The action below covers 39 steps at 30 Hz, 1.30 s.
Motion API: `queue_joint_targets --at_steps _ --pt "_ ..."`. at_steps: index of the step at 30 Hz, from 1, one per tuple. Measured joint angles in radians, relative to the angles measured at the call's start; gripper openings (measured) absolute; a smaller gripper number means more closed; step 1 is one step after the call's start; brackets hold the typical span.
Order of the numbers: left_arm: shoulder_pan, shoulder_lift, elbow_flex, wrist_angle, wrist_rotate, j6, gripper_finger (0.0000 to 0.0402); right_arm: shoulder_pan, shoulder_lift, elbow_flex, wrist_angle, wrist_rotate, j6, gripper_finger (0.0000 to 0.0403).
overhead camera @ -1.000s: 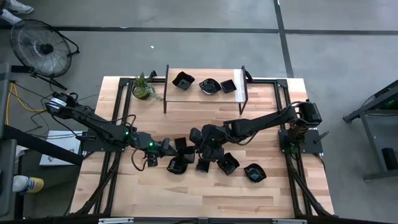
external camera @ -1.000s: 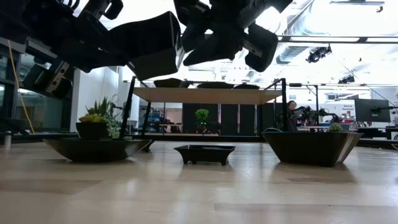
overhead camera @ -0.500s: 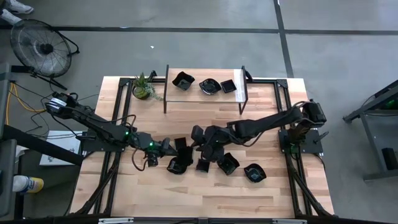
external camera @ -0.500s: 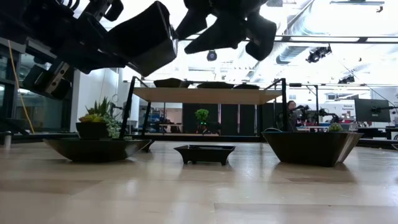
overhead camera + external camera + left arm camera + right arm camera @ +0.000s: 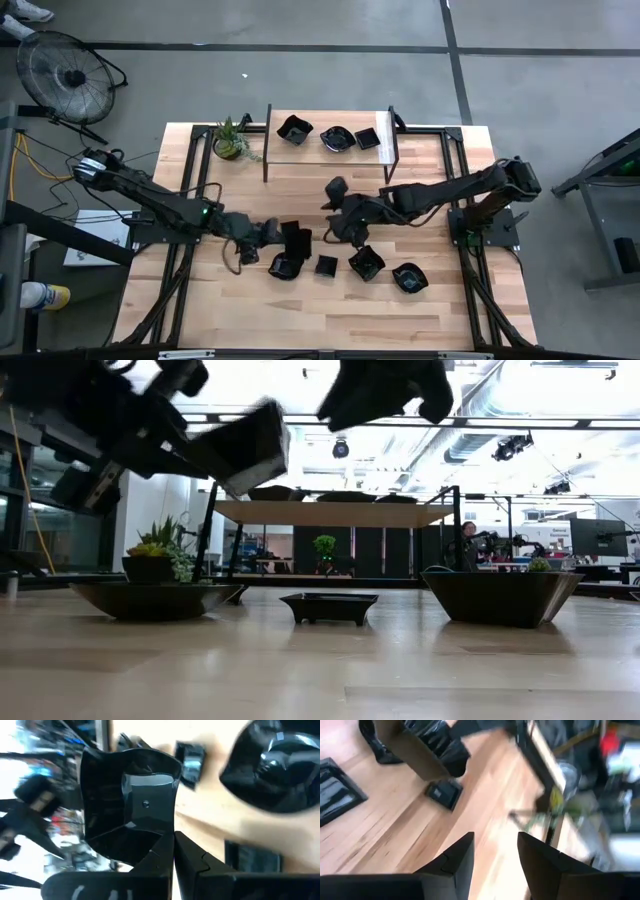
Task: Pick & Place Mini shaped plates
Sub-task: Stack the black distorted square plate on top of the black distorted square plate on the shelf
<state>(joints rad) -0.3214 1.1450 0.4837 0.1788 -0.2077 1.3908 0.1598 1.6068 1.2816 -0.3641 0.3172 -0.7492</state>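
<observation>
Square black plate (image 5: 297, 238) held above the bench (image 5: 300, 310), pinched at its rim by the left claw (image 5: 272, 232). Right claw (image 5: 333, 190) spread, empty, raised well apart nearer the shelf (image 5: 330, 155). Five plates lie below.

Ahead of my right pincer (image 5: 333, 190) lies bare wood up to the shelf (image 5: 328, 152), whose two dark posts narrow the way in. Behind and below it five black dishes (image 5: 366, 263) crowd the board. Beside it my left pincer (image 5: 283, 233), raised with a square dish (image 5: 131, 800), blocks that side.
</observation>
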Motion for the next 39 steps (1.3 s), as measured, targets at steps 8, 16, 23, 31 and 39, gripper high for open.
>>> queue_joint_targets --at_steps 8,16,23,31,39 --pt "0.164 0.0 0.258 -0.461 0.045 0.084 0.0 -0.043 -0.027 0.0 -0.143 0.009 0.22 0.0145" --pt "0.379 0.0 0.53 -0.81 0.068 0.286 0.0 -0.086 -0.025 -0.046 -0.197 -0.098 0.375 0.0145" --pt "0.649 0.005 0.703 -0.861 0.147 0.363 0.0 -0.101 -0.025 -0.102 -0.195 -0.131 0.504 0.0145" --pt "0.858 0.02 0.73 -0.796 0.18 0.171 0.0 -0.1 -0.025 -0.12 -0.203 -0.13 0.576 0.0145" --pt "0.925 0.189 0.809 -0.842 0.134 -0.082 0.0 -0.1 -0.025 -0.12 -0.192 -0.126 0.59 0.0145"
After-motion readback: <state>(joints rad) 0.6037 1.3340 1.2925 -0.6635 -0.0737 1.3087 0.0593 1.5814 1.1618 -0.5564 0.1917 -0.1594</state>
